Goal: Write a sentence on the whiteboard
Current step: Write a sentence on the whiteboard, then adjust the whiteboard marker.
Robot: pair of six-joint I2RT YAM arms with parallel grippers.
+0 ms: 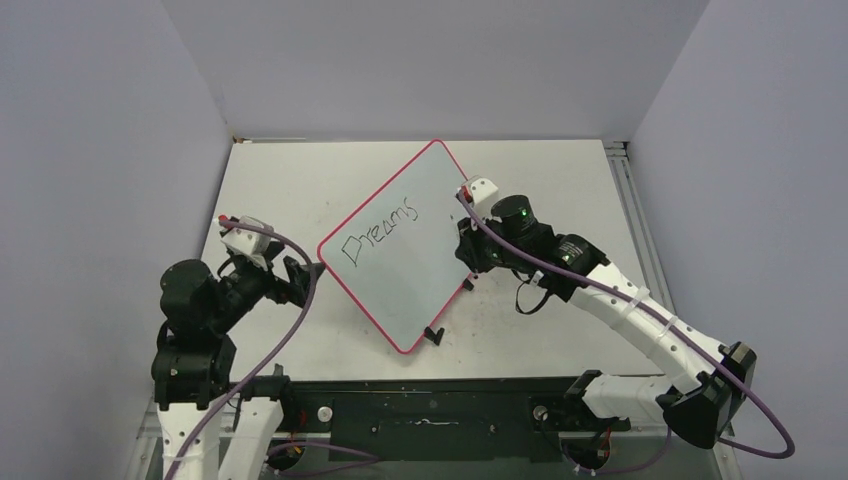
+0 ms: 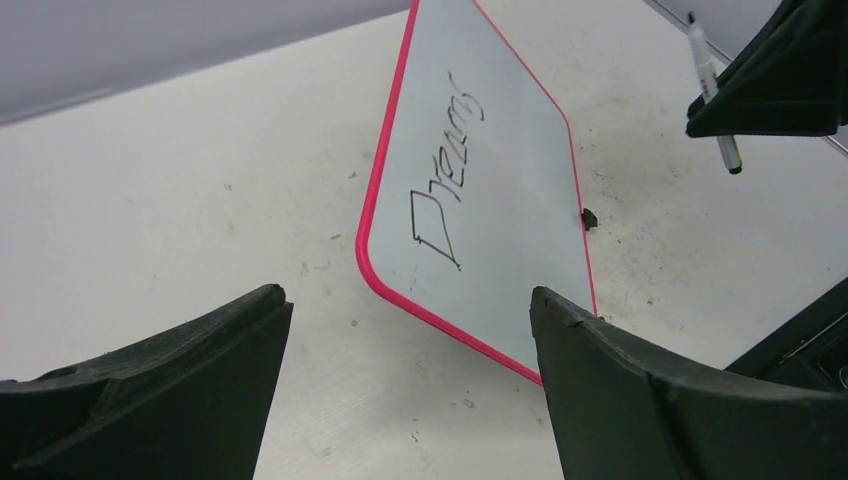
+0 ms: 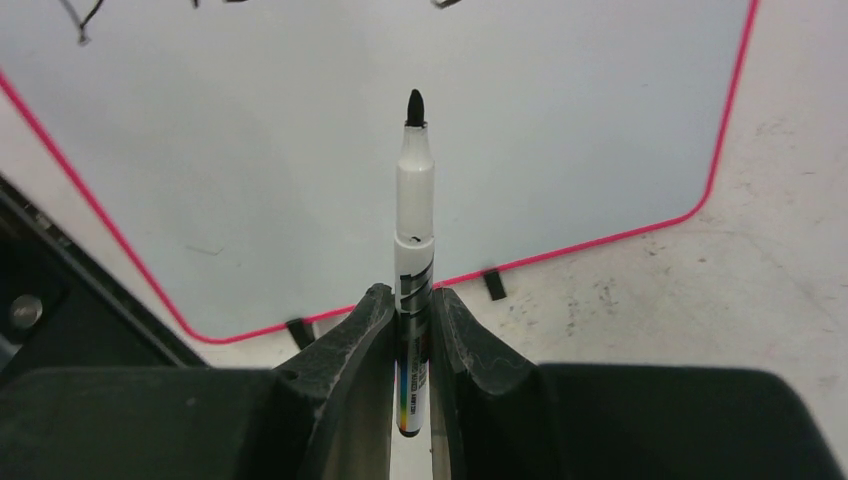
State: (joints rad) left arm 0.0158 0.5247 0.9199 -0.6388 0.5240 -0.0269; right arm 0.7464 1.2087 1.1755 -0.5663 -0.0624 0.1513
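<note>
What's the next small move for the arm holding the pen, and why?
Probably bring the right gripper and the open left gripper together so the left can take over the uncapped white marker. Only the handwritten black word "Dreams" is on the pink-rimmed white whiteboard, the tip appears to hang off the surface, and the open left gripper grips nothing.

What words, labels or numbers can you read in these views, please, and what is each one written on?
"Dreams": black handwritten word on the whiteboard.
Dark print and a colour strip on the marker held in the right gripper: too small and blurred to read.
Nothing else legible in any view.
</note>
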